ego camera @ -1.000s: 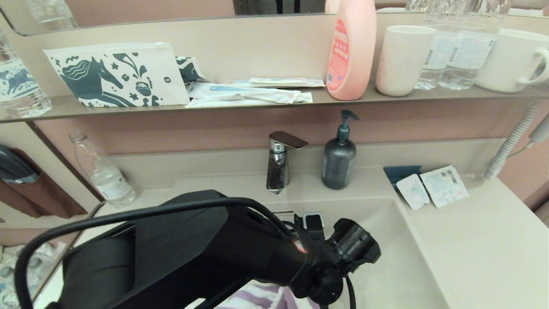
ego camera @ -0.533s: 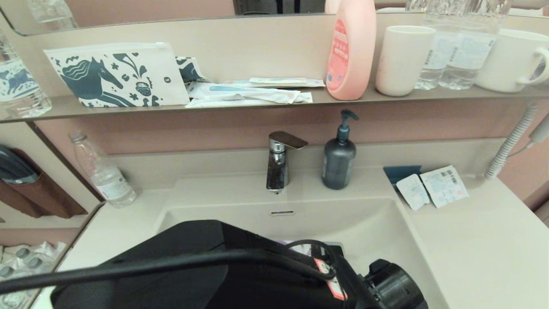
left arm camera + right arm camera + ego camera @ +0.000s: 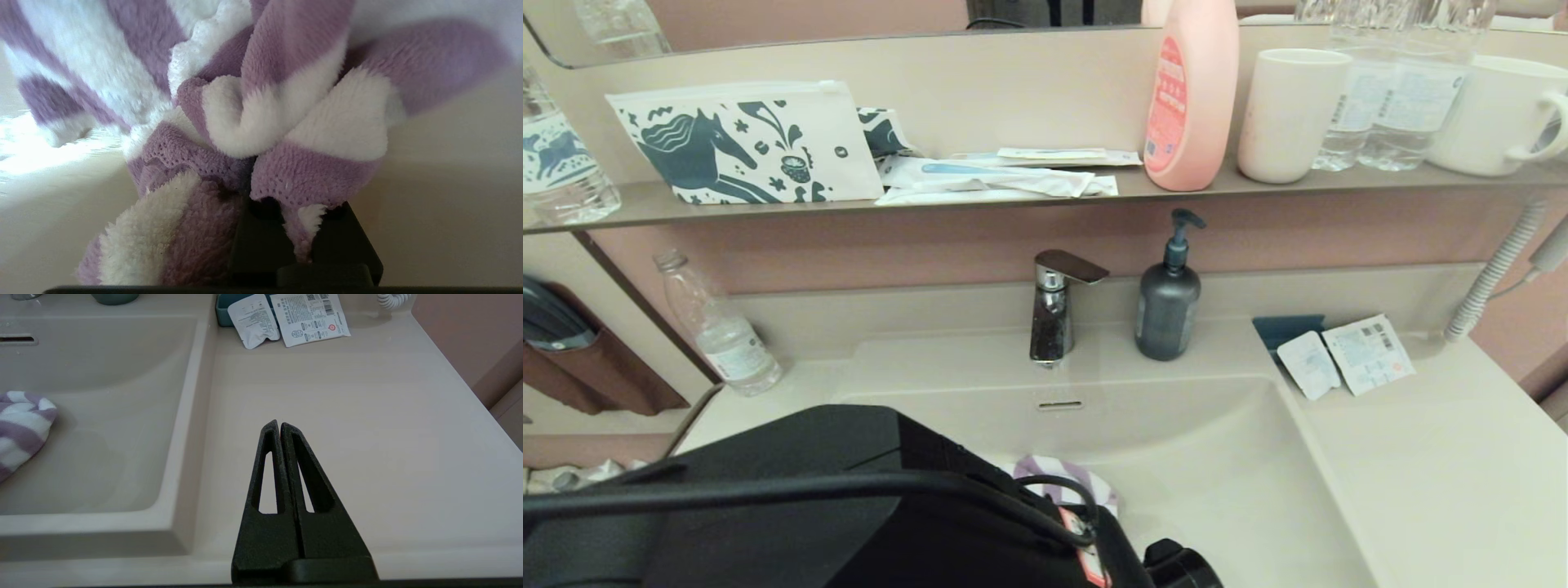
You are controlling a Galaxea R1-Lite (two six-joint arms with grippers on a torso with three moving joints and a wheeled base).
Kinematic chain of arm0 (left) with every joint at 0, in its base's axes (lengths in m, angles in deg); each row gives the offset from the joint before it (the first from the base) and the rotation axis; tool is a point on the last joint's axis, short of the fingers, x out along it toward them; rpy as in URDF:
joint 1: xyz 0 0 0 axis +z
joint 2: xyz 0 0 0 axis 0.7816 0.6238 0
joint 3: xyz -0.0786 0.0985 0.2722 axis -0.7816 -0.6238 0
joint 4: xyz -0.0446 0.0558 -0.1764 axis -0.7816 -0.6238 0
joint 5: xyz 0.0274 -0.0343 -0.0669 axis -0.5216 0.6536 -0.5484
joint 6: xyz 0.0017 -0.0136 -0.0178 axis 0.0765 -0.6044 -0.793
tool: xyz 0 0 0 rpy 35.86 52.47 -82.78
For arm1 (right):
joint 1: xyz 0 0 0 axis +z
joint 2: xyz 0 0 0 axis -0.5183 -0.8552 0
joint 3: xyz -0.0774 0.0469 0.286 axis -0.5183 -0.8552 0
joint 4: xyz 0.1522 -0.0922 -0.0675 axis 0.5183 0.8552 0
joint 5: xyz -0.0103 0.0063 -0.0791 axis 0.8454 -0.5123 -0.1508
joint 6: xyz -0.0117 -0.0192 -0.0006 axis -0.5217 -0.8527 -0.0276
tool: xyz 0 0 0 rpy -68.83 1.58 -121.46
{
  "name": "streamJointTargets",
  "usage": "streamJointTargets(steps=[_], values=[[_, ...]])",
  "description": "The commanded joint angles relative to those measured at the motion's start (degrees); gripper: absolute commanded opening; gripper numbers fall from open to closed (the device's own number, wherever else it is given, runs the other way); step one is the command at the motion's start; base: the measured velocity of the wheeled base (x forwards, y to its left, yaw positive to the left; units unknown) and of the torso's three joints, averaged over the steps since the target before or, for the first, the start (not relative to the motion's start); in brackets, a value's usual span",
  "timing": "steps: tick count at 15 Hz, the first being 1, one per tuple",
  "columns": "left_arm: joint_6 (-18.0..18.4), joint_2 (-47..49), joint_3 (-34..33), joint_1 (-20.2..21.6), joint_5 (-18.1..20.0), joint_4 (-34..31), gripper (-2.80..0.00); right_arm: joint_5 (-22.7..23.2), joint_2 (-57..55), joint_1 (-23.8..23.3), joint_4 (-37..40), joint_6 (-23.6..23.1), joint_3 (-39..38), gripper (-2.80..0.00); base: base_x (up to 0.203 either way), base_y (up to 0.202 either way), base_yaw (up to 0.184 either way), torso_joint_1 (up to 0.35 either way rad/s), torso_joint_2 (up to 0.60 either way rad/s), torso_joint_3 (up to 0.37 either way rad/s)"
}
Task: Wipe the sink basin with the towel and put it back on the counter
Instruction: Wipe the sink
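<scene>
Down in sink basin (image 3: pixel 1225 457), towel (image 3: pixel 261 122) bunched in left gripper (image 3: pixel 265 204)

The towel (image 3: pixel 261 102) carries broad lilac-purple and white stripes against the glossy beige-cream sink basin (image 3: pixel 1217 457), which matches the matte beige-cream counter (image 3: pixel 347 428). Behind the basin stand a chrome faucet (image 3: pixel 1054 314) and a dark grey pump bottle (image 3: pixel 1168 298). Above the faucet, the grey-brown shelf (image 3: pixel 980 200) bears a white pouch (image 3: pixel 739 143) printed with a dark blue horse and a salmon-pink bottle (image 3: pixel 1192 94).
</scene>
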Motion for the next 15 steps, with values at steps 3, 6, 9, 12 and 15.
streamJointTargets(steps=[3,6,9,12,15], values=[[11.83,-8.58,-15.48,9.29,-0.21,14.88,-2.80,0.02,-0.05,0.00,-0.01,-0.03,-0.04,-2.80,0.000,0.000,0.000,0.000,0.00,0.000],[24.05,-10.40,-19.97,17.83,-0.23,24.03,-2.80,0.02,-0.05,0.00,-0.01,-0.04,0.01,-2.80,0.000,0.000,0.000,0.000,0.00,0.000],[33.88,-10.30,-22.44,24.56,-0.23,34.86,-2.80,0.02,-0.05,0.00,-0.01,-0.01,-0.05,-2.80,0.000,0.000,0.000,0.000,0.00,0.000],[38.46,-5.96,-24.60,26.91,-0.27,52.66,-2.80,0.02,-0.05,0.00,-0.01,0.05,0.01,-2.80,0.000,0.000,0.000,0.000,0.00,0.000],[39.14,1.94,-25.19,26.08,-2.82,69.43,-2.80,0.02,-0.05,0.00,-0.01,-0.04,-0.07,-2.80,0.000,0.000,0.000,0.000,0.00,0.000]])
